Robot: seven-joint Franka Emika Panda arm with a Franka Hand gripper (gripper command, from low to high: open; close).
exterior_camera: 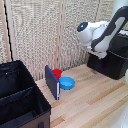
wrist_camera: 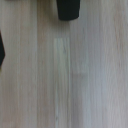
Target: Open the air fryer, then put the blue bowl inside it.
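The air fryer (exterior_camera: 114, 62) is a black box standing on the wooden table at the exterior view's right. The white arm bends down over its near upper corner, and my gripper (exterior_camera: 102, 55) hangs there against the black front. Its fingers are too blurred to read as open or shut. I cannot make out the air fryer handle in the exterior view. The blue bowl (exterior_camera: 66, 83) sits upright on the table mid-scene, well apart from the gripper. The wrist view shows bare wood with a black shape (wrist_camera: 68, 9) at one edge, which I cannot identify.
A dark blue flat panel (exterior_camera: 52, 82) stands upright beside the bowl, with a red round object (exterior_camera: 57, 73) behind it. A black fabric bin (exterior_camera: 20, 97) with compartments fills the exterior view's left. Slatted screens close off the back. Another dark sliver (wrist_camera: 1, 50) edges the wrist view.
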